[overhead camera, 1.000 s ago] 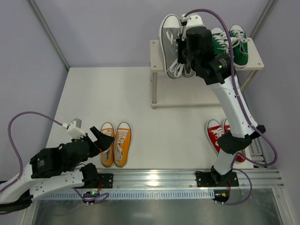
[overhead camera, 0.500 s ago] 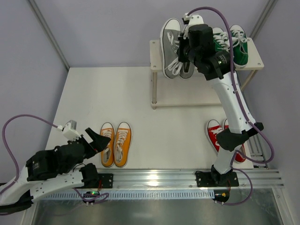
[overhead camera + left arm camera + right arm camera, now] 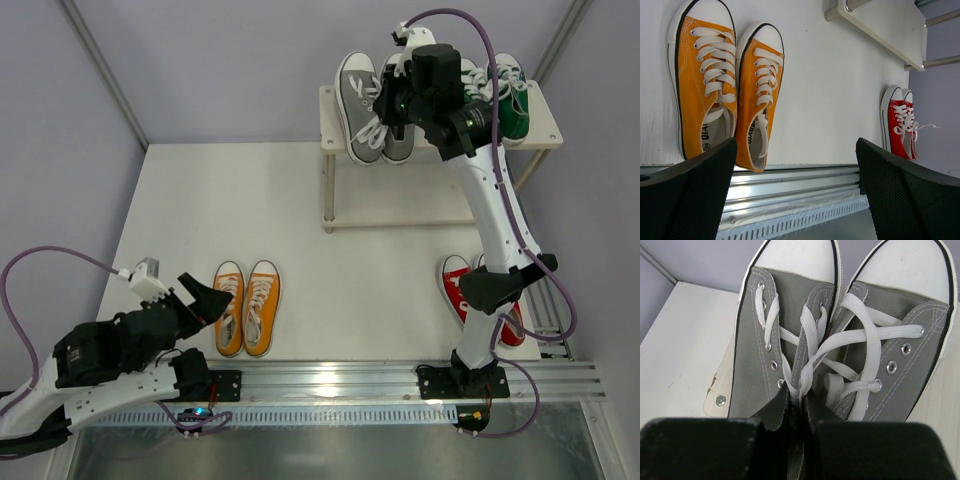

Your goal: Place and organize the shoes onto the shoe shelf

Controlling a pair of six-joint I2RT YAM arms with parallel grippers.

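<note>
A pair of grey shoes point(image 3: 360, 105) point(image 3: 790, 325) sits toes-back at the left end of the shoe shelf's point(image 3: 400, 195) top board. My right gripper point(image 3: 393, 105) point(image 3: 803, 412) is shut on the two inner edges of the pair, pinched together by the laces. A green pair point(image 3: 508, 95) stands to the right on the same board. An orange pair point(image 3: 248, 307) point(image 3: 727, 95) lies on the table at front left. My left gripper point(image 3: 205, 300) point(image 3: 796, 200) hovers open just left of and behind its heels, holding nothing. A red pair point(image 3: 462, 290) point(image 3: 900, 122) lies at front right, partly behind my right arm.
The shelf's lower board point(image 3: 885, 25) carries no shoes where it shows. An aluminium rail point(image 3: 330, 380) point(image 3: 790, 180) runs along the table's near edge. Grey walls and frame posts point(image 3: 100, 70) close in the back and sides.
My right arm has lowered the grey pair slightly and still holds it. My left arm has drawn back slightly toward the near left.
</note>
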